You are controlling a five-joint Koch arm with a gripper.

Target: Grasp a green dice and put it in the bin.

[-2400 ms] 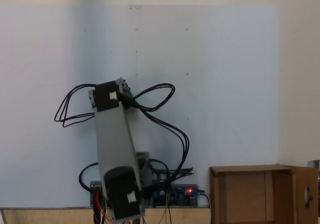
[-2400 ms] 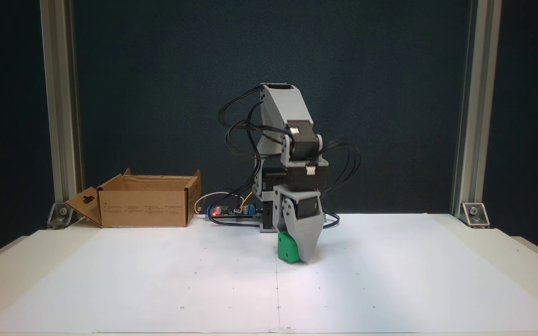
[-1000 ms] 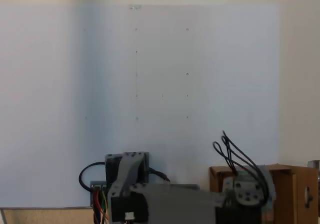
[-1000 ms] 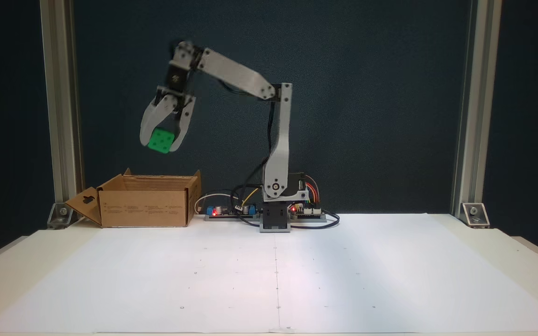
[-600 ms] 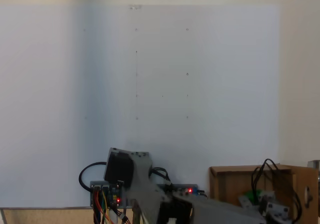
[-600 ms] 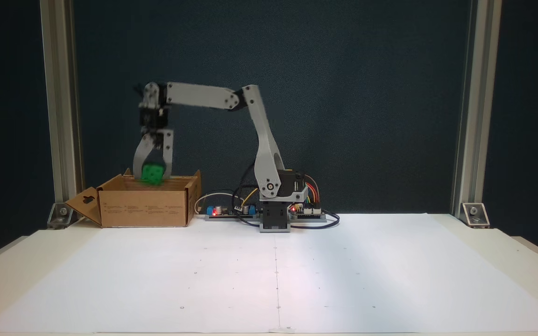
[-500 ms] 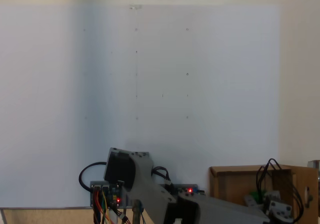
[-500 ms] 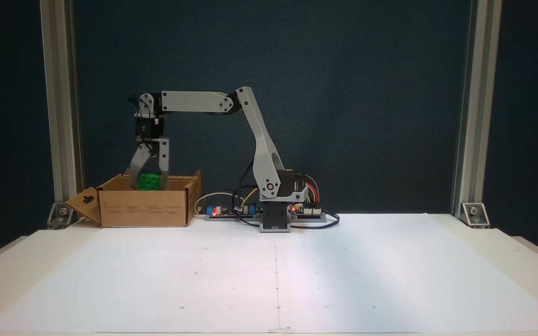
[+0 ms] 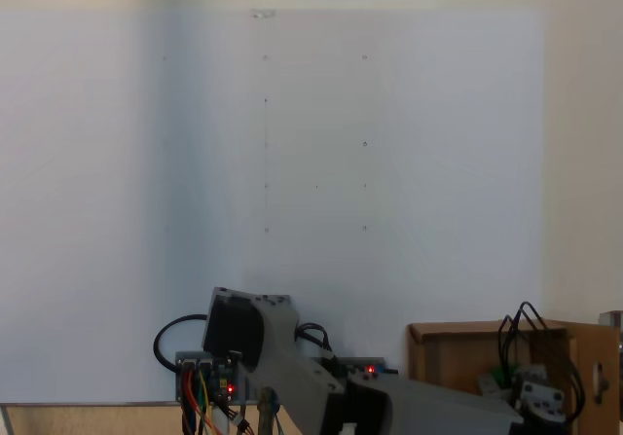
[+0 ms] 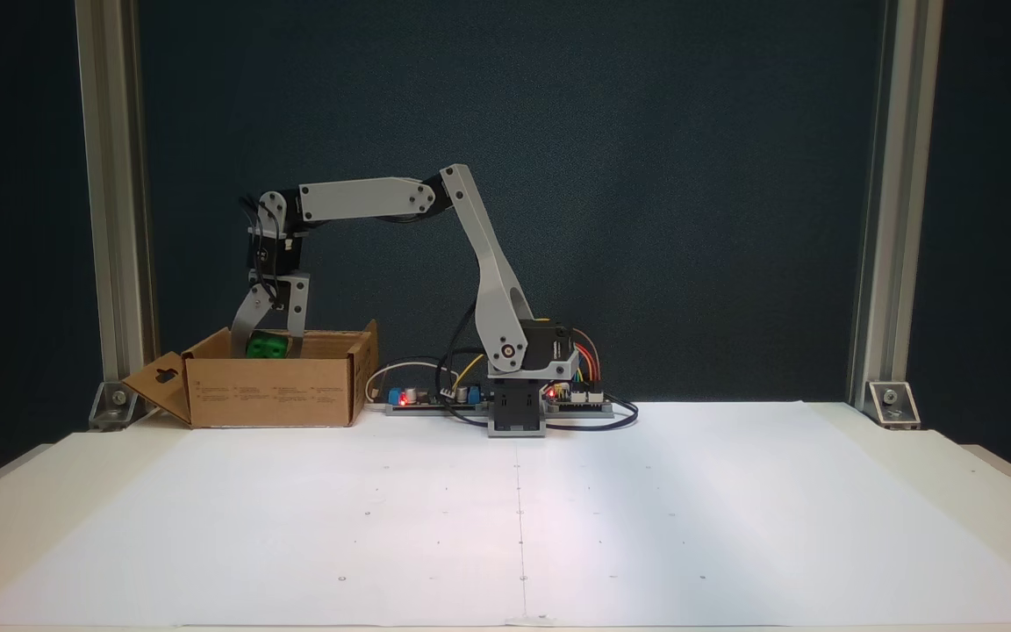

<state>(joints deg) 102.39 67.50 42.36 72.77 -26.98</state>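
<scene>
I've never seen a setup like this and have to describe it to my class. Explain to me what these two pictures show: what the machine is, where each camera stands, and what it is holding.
The machine is a small grey robot arm bolted at the back of a white table, with wires and circuit boards at its foot. One fixed view looks at it from the front, from a little above the table. The other fixed view looks down from above, so the arm enters at the bottom edge.

At the arm's end is the gripper, a two-fingered claw. It reaches down into the bin, an open brown cardboard box at the left of the front view and at the lower right from above. Between its fingers sits the green dice, a small bright cube, partly sunk below the box rim. From above, just a bit of green peeks out beside the wrist. The cube looks gripped, not yet dropped.
</scene>
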